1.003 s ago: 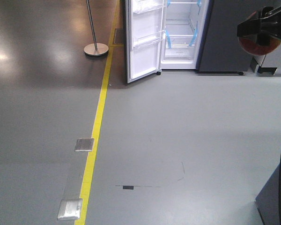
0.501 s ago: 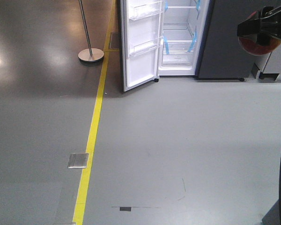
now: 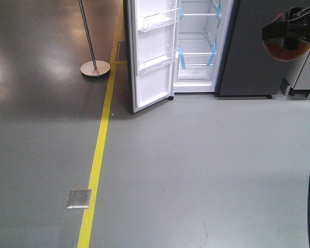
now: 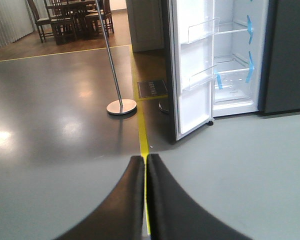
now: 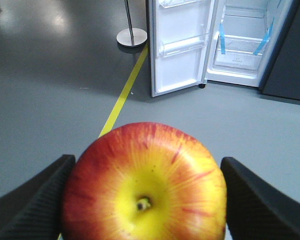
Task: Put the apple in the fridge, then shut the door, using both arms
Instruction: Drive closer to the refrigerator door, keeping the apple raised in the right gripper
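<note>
A red and yellow apple (image 5: 145,185) fills the right wrist view, held between the two black fingers of my right gripper (image 5: 146,195), which is shut on it. The same apple (image 3: 283,47) and right gripper (image 3: 289,32) show at the top right of the front view. The fridge (image 3: 199,57) stands ahead with its white interior, glass shelves and blue tape strips showing. Its door (image 3: 152,57) swings wide open to the left, white lining and clear bins facing me. My left gripper (image 4: 145,162) is shut with nothing in it, well short of the fridge (image 4: 235,65).
A yellow floor line (image 3: 95,160) runs toward the door's left side. A metal post on a round base (image 3: 95,67) stands left of the door. A plain dark grey panel (image 3: 253,57) flanks the fridge on the right. A metal floor plate (image 3: 79,199) lies near the line.
The fridge, post and floor plates have grown larger and slid down in the front view, so the base has rolled closer. The right gripper still holds the apple.
</note>
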### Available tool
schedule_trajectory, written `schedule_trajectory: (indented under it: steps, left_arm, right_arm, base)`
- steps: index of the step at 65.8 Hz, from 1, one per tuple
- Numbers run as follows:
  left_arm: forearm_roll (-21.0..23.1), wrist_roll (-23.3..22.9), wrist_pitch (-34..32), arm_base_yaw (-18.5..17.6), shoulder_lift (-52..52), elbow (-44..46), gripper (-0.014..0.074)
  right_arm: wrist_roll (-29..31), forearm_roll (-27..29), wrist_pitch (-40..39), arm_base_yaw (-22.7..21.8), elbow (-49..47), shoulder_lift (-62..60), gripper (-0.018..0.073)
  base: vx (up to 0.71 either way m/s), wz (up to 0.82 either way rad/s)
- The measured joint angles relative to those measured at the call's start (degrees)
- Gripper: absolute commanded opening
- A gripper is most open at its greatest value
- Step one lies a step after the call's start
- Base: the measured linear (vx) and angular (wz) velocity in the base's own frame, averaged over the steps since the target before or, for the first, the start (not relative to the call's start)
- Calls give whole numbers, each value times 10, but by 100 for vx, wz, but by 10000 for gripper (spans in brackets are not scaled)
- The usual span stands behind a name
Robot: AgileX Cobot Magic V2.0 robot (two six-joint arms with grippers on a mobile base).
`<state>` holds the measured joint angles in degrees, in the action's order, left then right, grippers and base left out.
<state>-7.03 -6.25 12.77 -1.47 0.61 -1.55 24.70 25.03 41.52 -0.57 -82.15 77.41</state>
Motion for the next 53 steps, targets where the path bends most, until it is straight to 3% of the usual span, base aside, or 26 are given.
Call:
schedule_trajectory:
  steps: [53]
  left_arm:
    - [0, 0, 0, 0, 0, 0, -6]
  right_arm:
    - [0, 0, 0, 0, 0, 0, 172]
  base:
    - [28, 1]
